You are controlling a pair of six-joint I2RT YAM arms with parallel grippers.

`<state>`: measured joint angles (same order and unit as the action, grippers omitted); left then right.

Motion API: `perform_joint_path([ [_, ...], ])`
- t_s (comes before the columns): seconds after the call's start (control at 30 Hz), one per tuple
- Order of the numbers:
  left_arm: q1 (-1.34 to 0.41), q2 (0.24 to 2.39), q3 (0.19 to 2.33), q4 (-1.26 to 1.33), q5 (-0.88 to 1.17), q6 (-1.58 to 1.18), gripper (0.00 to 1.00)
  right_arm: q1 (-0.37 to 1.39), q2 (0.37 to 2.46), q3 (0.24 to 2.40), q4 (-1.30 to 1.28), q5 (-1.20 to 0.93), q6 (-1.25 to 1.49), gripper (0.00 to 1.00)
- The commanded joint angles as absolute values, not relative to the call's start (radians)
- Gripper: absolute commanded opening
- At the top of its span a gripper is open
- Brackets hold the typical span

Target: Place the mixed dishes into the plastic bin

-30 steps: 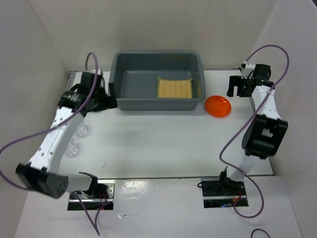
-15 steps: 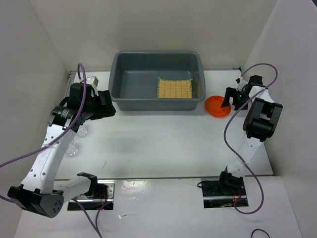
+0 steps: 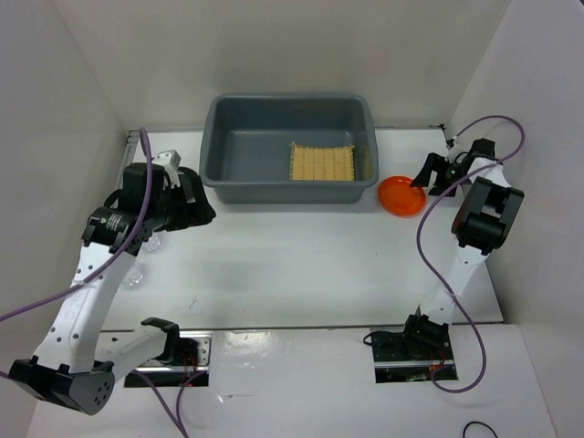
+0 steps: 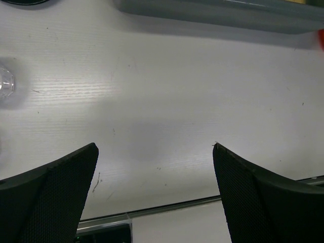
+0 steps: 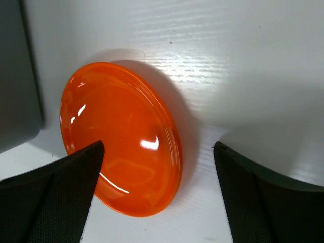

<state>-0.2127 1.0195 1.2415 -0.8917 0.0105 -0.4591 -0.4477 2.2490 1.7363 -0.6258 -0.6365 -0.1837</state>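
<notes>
Swung down to the orange plate (image 5: 121,136), right end effector (image 5: 157,152) gapes wide; straddle its right rim squarely before closing.

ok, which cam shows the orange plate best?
Right wrist: the orange plate is close up, its glossy surface clear. Top external shows it small beside the plastic bin. Left wrist catches only a red sliver at its right edge.

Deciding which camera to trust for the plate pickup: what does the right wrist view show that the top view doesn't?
Only right wrist: the orange plate up close, glossy raised rim, partly between the open right gripper fingers. Only top: the bamboo mat inside the plastic bin, two glass cups by the left arm. Both: plate beside the bin.
</notes>
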Motion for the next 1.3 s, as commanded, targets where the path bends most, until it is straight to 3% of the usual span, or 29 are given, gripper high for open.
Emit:
perform_joint_path([
  [0.0, -0.198, 0.999, 1.243, -0.888, 0.035, -0.491, 1.00, -0.440, 2.362, 1.723, -0.672, -0.690, -0.167, 0.86],
  [0.43, -0.198, 0.980, 1.192, -0.857, 0.044, -0.520, 1.00, -0.440, 2.329, 1.545, -0.733, -0.750, -0.167, 0.45],
  [0.53, -0.198, 0.989, 1.192, -0.857, 0.054, -0.520, 1.00, -0.449, 2.304, 1.503, -0.724, -0.759, -0.167, 0.22],
  [0.57, -0.198, 0.989, 1.192, -0.857, 0.054, -0.520, 1.00, -0.449, 2.289, 1.503, -0.724, -0.743, -0.167, 0.03],
  [0.6, -0.198, 0.989, 1.192, -0.848, 0.054, -0.520, 1.00, -0.462, 2.289, 1.503, -0.724, -0.733, -0.158, 0.00],
  [0.77, -0.198, 0.989, 1.183, -0.838, 0.054, -0.511, 1.00, -0.517, 2.205, 1.525, -0.755, -0.715, -0.167, 0.00],
  [0.93, -0.198, 0.999, 1.174, -0.810, 0.063, -0.511, 1.00, -0.525, 1.985, 1.617, -0.825, -0.617, -0.230, 0.00],
  [1.1, -0.198, 1.008, 1.161, -0.764, 0.063, -0.511, 1.00, -0.502, 1.757, 1.796, -0.813, -0.491, -0.242, 0.00],
  [1.27, -0.198, 1.041, 1.163, -0.741, 0.063, -0.522, 1.00, -0.417, 1.720, 2.086, -0.822, -0.480, -0.220, 0.00],
])
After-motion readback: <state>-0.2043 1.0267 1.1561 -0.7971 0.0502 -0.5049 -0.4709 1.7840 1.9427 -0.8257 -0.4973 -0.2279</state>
